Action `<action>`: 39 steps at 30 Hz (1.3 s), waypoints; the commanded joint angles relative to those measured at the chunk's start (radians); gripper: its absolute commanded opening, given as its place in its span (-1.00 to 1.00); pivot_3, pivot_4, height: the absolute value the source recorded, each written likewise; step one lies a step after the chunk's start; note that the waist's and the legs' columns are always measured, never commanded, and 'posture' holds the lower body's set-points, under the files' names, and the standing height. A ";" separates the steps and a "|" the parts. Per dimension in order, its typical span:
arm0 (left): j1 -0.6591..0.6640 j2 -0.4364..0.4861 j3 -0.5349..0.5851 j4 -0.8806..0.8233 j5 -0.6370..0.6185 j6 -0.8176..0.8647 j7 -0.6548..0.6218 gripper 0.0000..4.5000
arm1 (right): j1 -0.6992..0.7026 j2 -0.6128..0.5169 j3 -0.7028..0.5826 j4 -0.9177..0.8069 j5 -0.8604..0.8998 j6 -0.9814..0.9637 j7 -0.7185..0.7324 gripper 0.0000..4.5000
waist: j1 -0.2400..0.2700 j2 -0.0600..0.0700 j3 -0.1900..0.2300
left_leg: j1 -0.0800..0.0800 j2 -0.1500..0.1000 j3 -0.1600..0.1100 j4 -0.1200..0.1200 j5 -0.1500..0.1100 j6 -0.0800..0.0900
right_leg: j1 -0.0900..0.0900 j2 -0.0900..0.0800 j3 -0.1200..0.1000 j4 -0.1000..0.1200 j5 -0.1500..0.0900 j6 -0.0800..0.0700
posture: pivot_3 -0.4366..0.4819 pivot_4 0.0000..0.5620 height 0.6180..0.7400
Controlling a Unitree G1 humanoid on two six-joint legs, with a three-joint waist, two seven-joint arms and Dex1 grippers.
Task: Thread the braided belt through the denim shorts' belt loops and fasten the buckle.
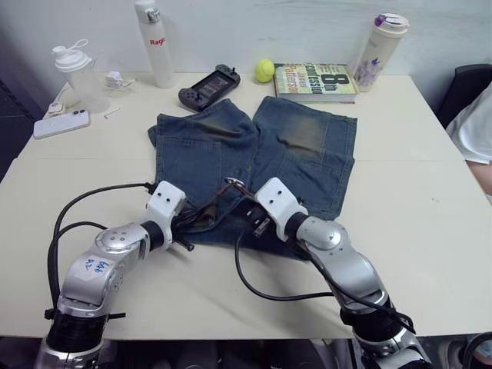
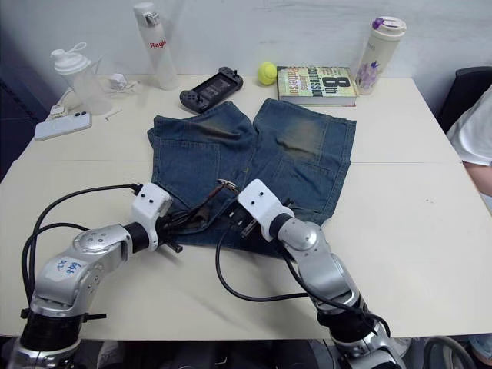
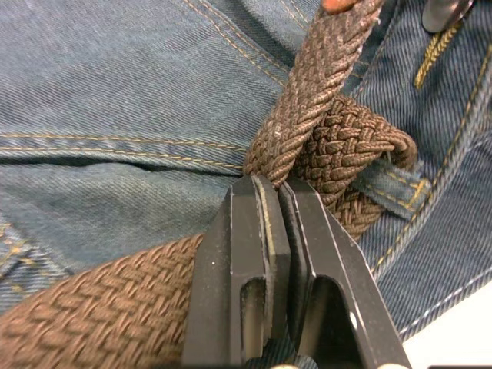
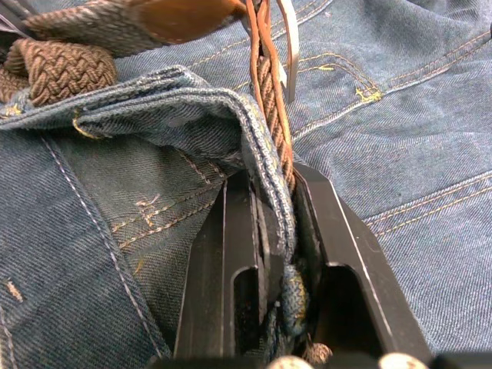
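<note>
The denim shorts (image 1: 307, 146) lie flat mid-table, with the waistband toward me. The braided belt (image 3: 84, 315) runs along the waistband and bunches into a fold beside a belt loop (image 3: 396, 187). My left gripper (image 3: 273, 184) is shut, its tips pinching the brown strap where it crosses itself. My right gripper (image 4: 269, 173) is shut on a lifted fold of the waistband, with an edge of the belt caught in the same pinch. The silver buckle (image 4: 290, 42) stands just beyond the right fingertips and also shows between both wrists as the buckle (image 1: 234, 184).
Along the table's far edge stand a shaker bottle (image 1: 77, 73), a phone (image 1: 61, 123), a white bottle (image 1: 154, 42), a game controller (image 1: 207, 86), a tennis ball (image 1: 264, 70), a book (image 1: 315, 81) and a tumbler (image 1: 380, 50). A person's sleeve (image 1: 477, 127) shows at the right.
</note>
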 commanded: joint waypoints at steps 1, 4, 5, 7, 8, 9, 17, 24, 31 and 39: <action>0.000 -0.018 -0.048 0.022 -0.011 0.065 -0.011 -1.00 | -0.016 0.005 0.009 -0.062 0.006 -0.027 -0.008 -0.98 | 0.000 0.000 0.000 | 0.000 0.000 0.000 0.000 0.000 0.000 | 0.000 0.000 0.000 0.000 0.000 0.000 | -0.05 -0.47 1.00; -0.011 -0.045 -0.037 0.015 -0.025 0.124 0.006 -1.00 | -0.014 0.009 0.012 -0.061 0.006 -0.028 -0.016 -0.98 | 0.004 0.000 0.000 | 0.000 0.000 0.000 0.000 0.000 0.000 | 0.000 0.000 0.000 0.000 0.000 0.000 | -0.05 -0.47 1.00; -0.012 -0.051 -0.036 0.012 -0.024 0.141 0.011 -1.00 | -0.014 0.010 0.012 -0.062 0.006 -0.028 -0.018 -0.98 | 0.006 0.000 0.000 | 0.000 0.000 0.000 0.000 0.000 0.000 | 0.000 0.000 0.000 0.000 0.000 0.000 | -0.05 -0.47 1.00; -0.009 -0.057 -0.039 0.007 -0.019 0.165 0.016 -1.00 | -0.013 0.011 0.012 -0.062 0.007 -0.027 -0.024 -0.98 | 0.010 0.000 0.000 | 0.000 0.000 0.000 0.000 0.000 0.000 | 0.000 0.000 0.000 0.000 0.000 0.000 | -0.05 -0.47 1.00; -0.007 -0.057 -0.042 0.006 -0.015 0.170 0.017 -1.00 | -0.013 0.011 0.012 -0.063 0.007 -0.026 -0.026 -0.98 | 0.010 0.000 0.000 | 0.000 0.000 0.000 0.000 0.000 0.000 | 0.000 0.000 0.000 0.000 0.000 0.000 | -0.05 -0.47 1.00; -0.004 -0.061 -0.042 0.008 -0.013 0.182 0.023 -1.00 | -0.012 0.011 0.012 -0.064 0.007 -0.027 -0.030 -0.98 | 0.010 0.000 0.000 | 0.000 0.000 0.000 0.000 0.000 0.000 | 0.000 0.000 0.000 0.000 0.000 0.000 | -0.05 -0.47 1.00; -0.064 -0.132 -0.015 0.040 -0.015 0.284 0.073 -1.00 | -0.018 -0.012 0.032 -0.061 -0.018 -0.038 -0.038 -0.98 | 0.022 0.001 -0.002 | 0.000 0.000 0.000 0.000 0.000 0.000 | 0.000 0.000 0.000 0.000 0.000 0.000 | -0.05 -0.47 1.00; -0.119 -0.190 -0.005 0.059 -0.010 0.337 0.093 -1.00 | -0.014 -0.029 0.059 -0.050 -0.047 -0.057 -0.042 -0.98 | 0.027 0.002 -0.002 | 0.001 -0.001 0.000 0.001 0.001 0.000 | 0.001 0.000 0.000 0.001 0.000 0.000 | -0.05 -0.47 1.00; -0.087 -0.162 -0.003 0.042 -0.008 0.334 0.083 -1.00 | -0.013 -0.012 0.038 -0.053 -0.044 -0.054 -0.049 -0.98 | 0.024 0.002 -0.002 | 0.001 -0.001 0.000 0.001 0.001 -0.001 | 0.001 0.000 0.000 0.001 0.000 0.000 | -0.05 -0.47 1.00; -0.141 -0.167 -0.061 0.085 0.004 0.269 0.063 -1.00 | -0.038 -0.071 0.116 -0.022 -0.073 -0.052 0.006 -0.98 | 0.030 0.002 -0.002 | 0.001 -0.002 -0.001 0.001 0.001 -0.001 | 0.002 -0.001 0.000 0.001 0.000 0.000 | -0.05 -0.47 1.00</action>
